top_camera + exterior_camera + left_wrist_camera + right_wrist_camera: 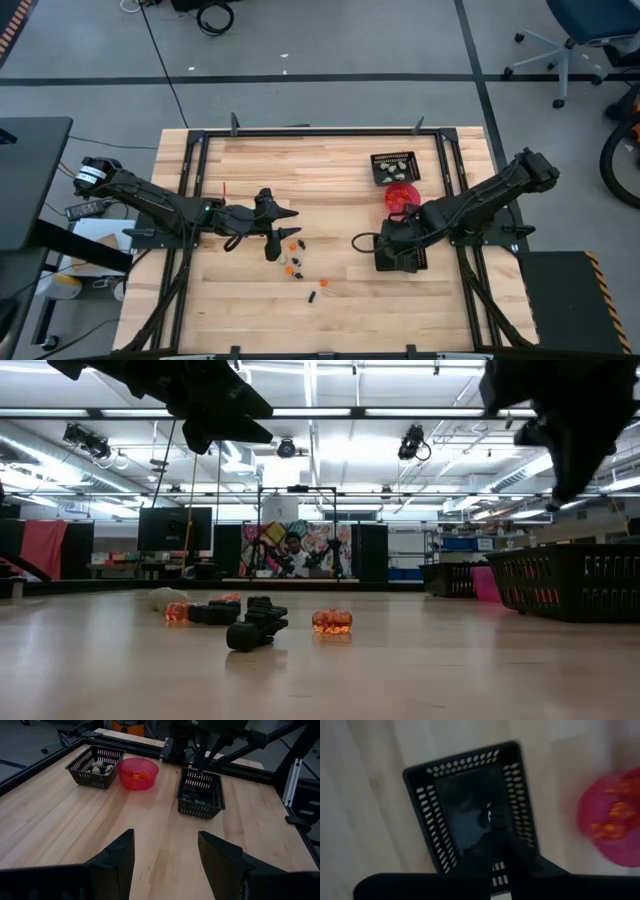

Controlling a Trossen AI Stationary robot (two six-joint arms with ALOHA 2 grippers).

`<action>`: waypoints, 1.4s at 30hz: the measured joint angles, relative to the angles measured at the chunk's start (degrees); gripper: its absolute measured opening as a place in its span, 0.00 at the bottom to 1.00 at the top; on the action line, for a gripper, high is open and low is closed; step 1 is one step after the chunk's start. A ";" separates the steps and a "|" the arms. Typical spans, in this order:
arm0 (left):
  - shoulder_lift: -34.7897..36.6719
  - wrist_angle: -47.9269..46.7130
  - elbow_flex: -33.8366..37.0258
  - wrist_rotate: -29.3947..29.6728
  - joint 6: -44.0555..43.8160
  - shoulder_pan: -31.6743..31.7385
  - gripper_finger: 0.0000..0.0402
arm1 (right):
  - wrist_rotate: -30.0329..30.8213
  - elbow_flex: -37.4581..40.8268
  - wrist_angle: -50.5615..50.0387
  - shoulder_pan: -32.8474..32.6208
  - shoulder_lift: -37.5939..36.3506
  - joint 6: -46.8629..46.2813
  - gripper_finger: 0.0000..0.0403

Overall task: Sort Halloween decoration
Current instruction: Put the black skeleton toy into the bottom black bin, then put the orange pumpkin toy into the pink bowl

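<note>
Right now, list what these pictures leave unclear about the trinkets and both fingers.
- Right gripper: right wrist view blurred; anything pinched between shut fingers unreadable.
- Near tray contents: dark pieces on dark mesh, left wrist view, uncountable.
- Loose trinkets: high view, too small to identify shapes.
- Left gripper: trinkets below it out of frame.

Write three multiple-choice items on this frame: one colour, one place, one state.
1. The trinkets in the pink bowl are: A black; B cream; C orange.
2. The right gripper hangs over: A the pink bowl; B the black mesh tray beside the bowl; C bare wood.
3. The left gripper has its jaws: A open; B shut on a trinket; C shut on nothing.

Key: 1 C, the left wrist view shows orange pieces in the bowl. 2 B, the high and left wrist views both place it above that tray. 3 A, its own wrist view shows a wide gap with nothing in it.
</note>
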State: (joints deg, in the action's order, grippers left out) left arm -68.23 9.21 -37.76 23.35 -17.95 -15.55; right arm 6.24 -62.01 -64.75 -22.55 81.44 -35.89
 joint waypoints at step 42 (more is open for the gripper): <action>0.00 0.00 0.00 0.00 0.13 0.00 0.48 | 3.28 0.09 22.53 -1.66 3.76 3.18 0.30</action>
State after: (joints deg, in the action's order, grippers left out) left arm -68.23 9.21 -37.76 23.35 -17.83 -15.55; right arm 9.52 -61.92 -42.22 -24.21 85.19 -32.71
